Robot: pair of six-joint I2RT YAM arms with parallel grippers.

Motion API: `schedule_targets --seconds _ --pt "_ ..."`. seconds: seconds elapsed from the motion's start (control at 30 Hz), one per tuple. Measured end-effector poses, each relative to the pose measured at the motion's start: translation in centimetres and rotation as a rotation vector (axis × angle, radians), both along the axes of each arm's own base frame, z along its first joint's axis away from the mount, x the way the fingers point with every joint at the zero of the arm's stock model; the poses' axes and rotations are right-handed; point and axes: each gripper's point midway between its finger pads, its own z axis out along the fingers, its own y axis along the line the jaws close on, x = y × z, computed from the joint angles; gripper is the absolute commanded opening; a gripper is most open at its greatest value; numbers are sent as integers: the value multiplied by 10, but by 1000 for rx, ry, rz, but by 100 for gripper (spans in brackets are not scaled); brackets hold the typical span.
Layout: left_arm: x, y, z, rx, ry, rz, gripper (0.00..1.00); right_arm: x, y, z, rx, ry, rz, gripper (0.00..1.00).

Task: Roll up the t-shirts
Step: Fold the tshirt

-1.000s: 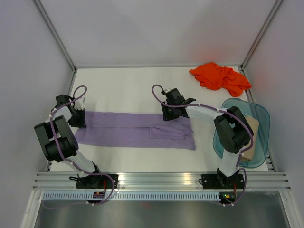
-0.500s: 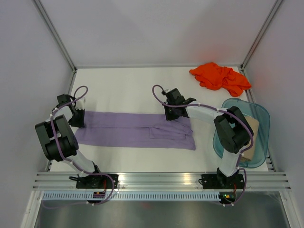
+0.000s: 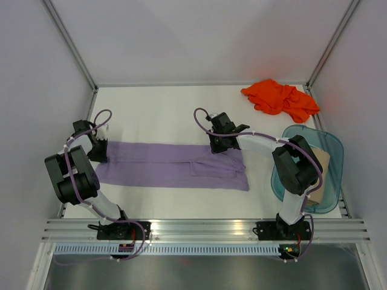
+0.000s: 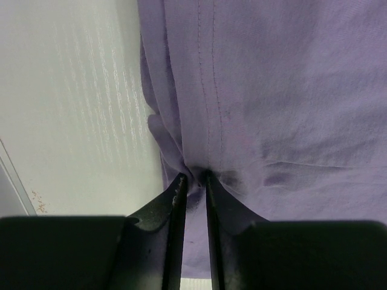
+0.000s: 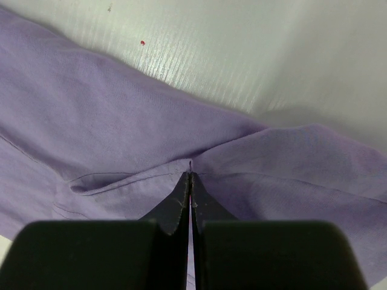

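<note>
**Both end effectors pinched on the lavender t-shirt, which lies flat on the desk**

The lavender t-shirt (image 3: 169,164) is spread as a long strip across the middle of the desk (image 3: 157,112), running left to right. It lies flat. Its right part carries an extra folded layer on top.

Left end effector (image 4: 193,177):
- It sits at the strip's left end, near the middle of that end.
- The fingers are nearly together, with only a narrow slit between them.
- The wrist view shows cloth bunched and drawn into that slit at the tips, with creases fanning out from it, so it has hold of the shirt's edge.
- A line of stitching runs away from the tips along the cloth.

Right end effector (image 5: 190,174):
- It sits at the far edge of the strip, toward its right end.
- The fingers are fully together, with no gap showing.
- Two folds of cloth meet in a small peak right at the tips, which reads as a pinch on a thin bit of fabric.
- How much cloth is in the pinch cannot be told.

Both end effectors are down at cloth level.

The orange-red t-shirt (image 3: 279,98) is a crumpled heap at the far right corner of the desk, well apart from the lavender one. The tan t-shirt (image 3: 322,162) is inside the teal tub (image 3: 336,150) at the desk's right edge, partly hidden behind the right arm.
</note>
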Motion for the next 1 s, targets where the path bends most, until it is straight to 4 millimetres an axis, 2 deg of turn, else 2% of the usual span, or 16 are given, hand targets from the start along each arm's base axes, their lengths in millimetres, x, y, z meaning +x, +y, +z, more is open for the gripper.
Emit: schedule_targets --seconds 0.17,0.27,0.5,0.57,0.67,0.9,1.0 --pt "0 0 1 -1 -2 1 24 0 0 0 0 0 0 0" --pt "1 0 5 0 -14 6 29 0 0 0 0 0 0 0" --pt "12 2 48 41 -143 22 32 0 0 0 -2 -1 3 0" --pt "14 3 53 47 -160 24 31 0 0 0 -2 -1 3 0" --pt "14 3 47 40 -144 27 31 0 0 0 -3 -1 3 0" --pt "7 5 7 15 -29 42 31 0 -1 0 -5 0 6 0" --pt "7 6 1 17 -15 49 31 0 -1 0 -5 -1 5 0"
